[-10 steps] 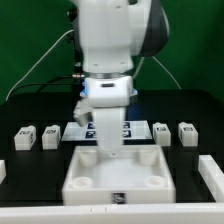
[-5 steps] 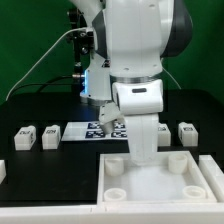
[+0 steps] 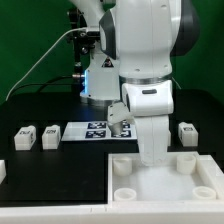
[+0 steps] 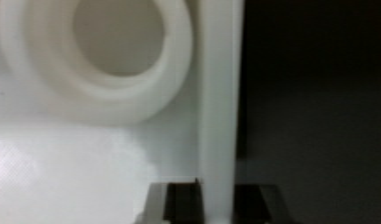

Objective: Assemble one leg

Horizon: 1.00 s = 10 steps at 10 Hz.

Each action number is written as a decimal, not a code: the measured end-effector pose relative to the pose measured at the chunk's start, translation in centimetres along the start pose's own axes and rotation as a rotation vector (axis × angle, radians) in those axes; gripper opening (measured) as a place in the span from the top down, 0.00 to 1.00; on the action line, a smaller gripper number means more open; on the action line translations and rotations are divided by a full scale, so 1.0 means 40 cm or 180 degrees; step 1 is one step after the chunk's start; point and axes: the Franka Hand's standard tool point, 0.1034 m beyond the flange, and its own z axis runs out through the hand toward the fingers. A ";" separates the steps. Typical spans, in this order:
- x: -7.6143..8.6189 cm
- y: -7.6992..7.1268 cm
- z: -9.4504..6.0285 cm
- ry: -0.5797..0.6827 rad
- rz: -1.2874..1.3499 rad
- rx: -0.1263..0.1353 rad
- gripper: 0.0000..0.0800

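My gripper (image 3: 150,156) is shut on the back rim of the large white tray-like piece (image 3: 165,190), which lies flat on the table at the front right of the exterior view. In the wrist view the gripper (image 4: 217,202) has a dark fingertip (image 4: 173,205) on each side of the raised rim (image 4: 219,100), beside a round socket (image 4: 98,50). Small white legs with marker tags stand on the table: two at the exterior view's left (image 3: 26,136) (image 3: 50,135) and one at the right (image 3: 187,132). The arm hides any other leg.
The marker board (image 3: 95,131) lies flat behind the tray-like piece, between the legs. A white part (image 3: 2,170) shows at the left edge. Cables hang at the back left in front of a green backdrop.
The gripper has moved to the exterior view's right, and the tray-like piece has slid right with it. The legs and the marker board have not moved.
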 end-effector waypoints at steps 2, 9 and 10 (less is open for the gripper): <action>-0.002 -0.001 0.001 0.0000 0.0005 0.0004 0.82; -0.006 -0.001 0.001 -0.0001 0.0015 0.0004 0.19; -0.006 -0.001 0.001 -0.0001 0.0016 0.0004 0.19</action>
